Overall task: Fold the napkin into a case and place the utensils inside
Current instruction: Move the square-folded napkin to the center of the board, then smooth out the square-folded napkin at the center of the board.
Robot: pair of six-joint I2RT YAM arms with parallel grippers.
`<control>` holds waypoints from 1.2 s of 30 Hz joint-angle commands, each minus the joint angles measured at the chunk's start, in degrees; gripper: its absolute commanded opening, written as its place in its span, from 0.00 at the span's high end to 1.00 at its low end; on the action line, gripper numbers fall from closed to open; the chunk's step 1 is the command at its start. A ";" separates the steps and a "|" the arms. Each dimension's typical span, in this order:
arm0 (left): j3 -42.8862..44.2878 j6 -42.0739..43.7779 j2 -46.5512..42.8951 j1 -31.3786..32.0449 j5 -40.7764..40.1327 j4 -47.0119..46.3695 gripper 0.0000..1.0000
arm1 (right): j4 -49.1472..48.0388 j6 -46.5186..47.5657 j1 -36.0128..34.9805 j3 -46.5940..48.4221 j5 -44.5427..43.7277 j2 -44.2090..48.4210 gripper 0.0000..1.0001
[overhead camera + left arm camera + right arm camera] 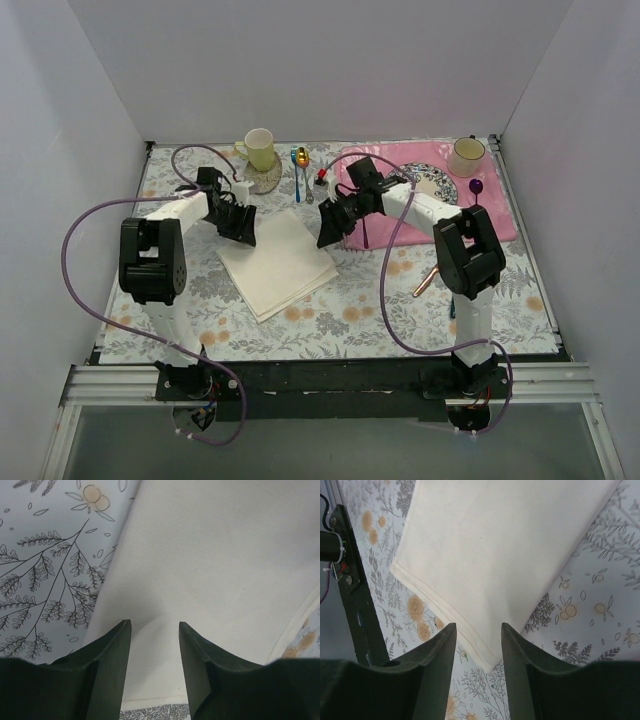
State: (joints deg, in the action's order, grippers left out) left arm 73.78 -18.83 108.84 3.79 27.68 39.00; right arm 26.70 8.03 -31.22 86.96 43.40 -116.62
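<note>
So the napkin (pixel 275 262) sits folded into a tilted rectangle in the middle of the counter (pixel 400 320), and both arms lean in over its far corners, I'd guess because corners are the easiest spot to pinch for another fold. The left gripper (pixel 155 625) hangs over the cloth near its left edge with jaws apart and nothing between them. Same for the right gripper (pixel 478 626): jaws apart, empty, lined up right over a corner where you can see a few stacked layers. Can't tell from any view whether those layers make a proper pocket yet. The utensils aren't anywhere near going in. The spoon (pixel 302 157) lies up at the far side past the napkin, next to another utensil I can't make out well. The knife (pixel 425 282) is over on the right, mostly hidden behind the right arm, so only its handle end shows.
</note>
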 commanded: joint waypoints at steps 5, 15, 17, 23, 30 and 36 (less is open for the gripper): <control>-8.37 7.93 -21.36 0.86 13.46 -0.15 0.50 | -7.27 -8.46 1.96 -6.25 -1.37 8.51 0.38; -30.87 5.92 -38.08 21.49 -5.49 -10.16 0.49 | -7.45 -17.00 1.43 -8.20 -5.78 4.56 0.36; -32.90 6.17 -38.43 23.71 -7.81 -10.70 0.50 | -7.62 -17.52 1.34 -8.47 -5.69 4.12 0.36; -34.05 6.70 -37.73 26.87 -13.44 -10.88 0.55 | -7.89 -18.05 0.73 -8.74 -6.21 2.54 0.36; -34.93 7.40 -37.29 29.69 -16.25 -10.97 0.55 | -6.13 -16.56 -0.68 -7.68 -8.06 1.22 0.40; -35.37 7.67 -36.77 31.80 -18.71 -11.32 0.57 | -4.11 -15.42 -1.21 -7.86 -10.79 0.95 0.51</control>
State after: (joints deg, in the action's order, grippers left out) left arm 39.20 -12.08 72.97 34.20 11.70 28.93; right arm 20.97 -8.58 -32.01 78.83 34.44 -115.02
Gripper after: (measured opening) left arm 0.446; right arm 0.552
